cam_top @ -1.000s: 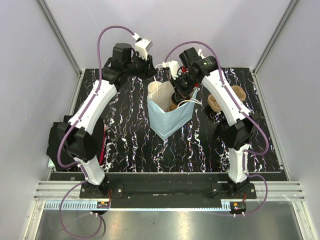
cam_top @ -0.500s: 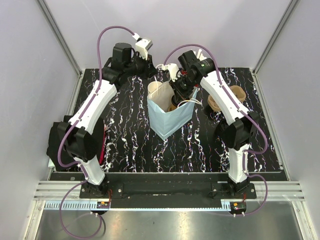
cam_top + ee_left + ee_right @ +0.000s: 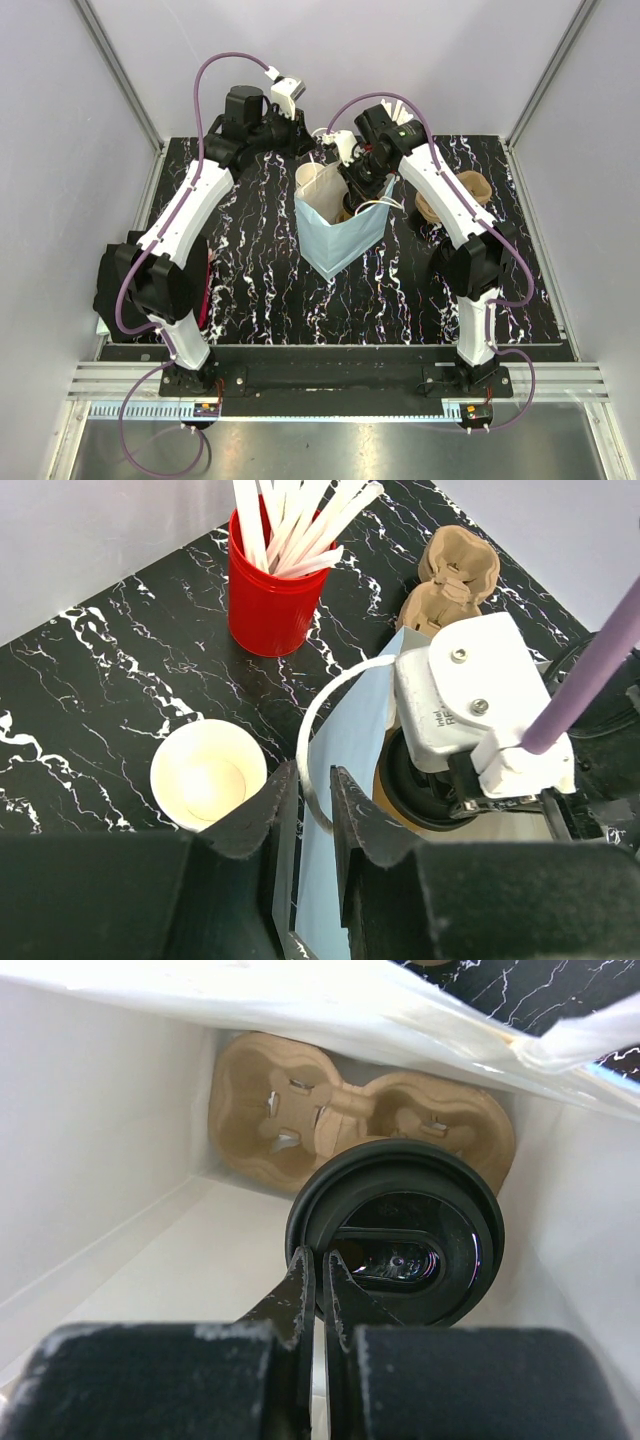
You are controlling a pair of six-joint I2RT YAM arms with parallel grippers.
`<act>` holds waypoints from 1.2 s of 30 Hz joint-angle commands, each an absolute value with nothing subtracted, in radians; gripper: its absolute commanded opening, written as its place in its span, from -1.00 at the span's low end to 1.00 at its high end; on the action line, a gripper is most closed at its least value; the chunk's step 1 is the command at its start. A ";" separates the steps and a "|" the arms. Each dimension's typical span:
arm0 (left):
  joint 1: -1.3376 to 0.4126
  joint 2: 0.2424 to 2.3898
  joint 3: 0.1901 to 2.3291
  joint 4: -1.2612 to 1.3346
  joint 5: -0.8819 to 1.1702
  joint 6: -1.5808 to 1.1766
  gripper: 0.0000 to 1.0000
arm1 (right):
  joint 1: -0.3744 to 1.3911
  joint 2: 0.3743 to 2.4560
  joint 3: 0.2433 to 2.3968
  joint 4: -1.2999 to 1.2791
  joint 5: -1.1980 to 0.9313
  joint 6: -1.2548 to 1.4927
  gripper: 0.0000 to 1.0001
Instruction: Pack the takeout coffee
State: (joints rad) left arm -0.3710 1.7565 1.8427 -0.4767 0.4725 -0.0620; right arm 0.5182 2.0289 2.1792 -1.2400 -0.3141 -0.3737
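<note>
Right gripper [image 3: 315,1282] reaches down inside the light-blue paper bag [image 3: 335,245], jaws closed to a sliver, with the tips at the near rim of the takeout coffee [image 3: 395,1245]. Only the cup's black lid [image 3: 455,1200] shows, and whether the tips pinch that rim cannot be told. The coffee stands on the bag's white floor, just beside a moulded pulp cup carrier [image 3: 300,1110] lying against the bag's wall. Left gripper [image 3: 313,810] is narrowed around the bag's white handle loop, which passes between its fingers above the bag's top edge. From the left wrist, the right arm's white wrist housing [image 3: 470,695] covers most of the bag's mouth. The bag stands mid-table [image 3: 260,280] toward the far edge. An empty paper cup [image 3: 207,777] sits just beside it, a red cup of white sticks [image 3: 270,605] stands nearer the far edge, and spare pulp carriers [image 3: 450,575] lie toward the far right corner.
</note>
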 commanded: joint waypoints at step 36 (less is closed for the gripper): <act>-0.365 1.775 1.839 -0.433 0.454 -0.100 -0.69 | 0.531 1.895 1.994 -1.019 -0.282 -0.428 -1.00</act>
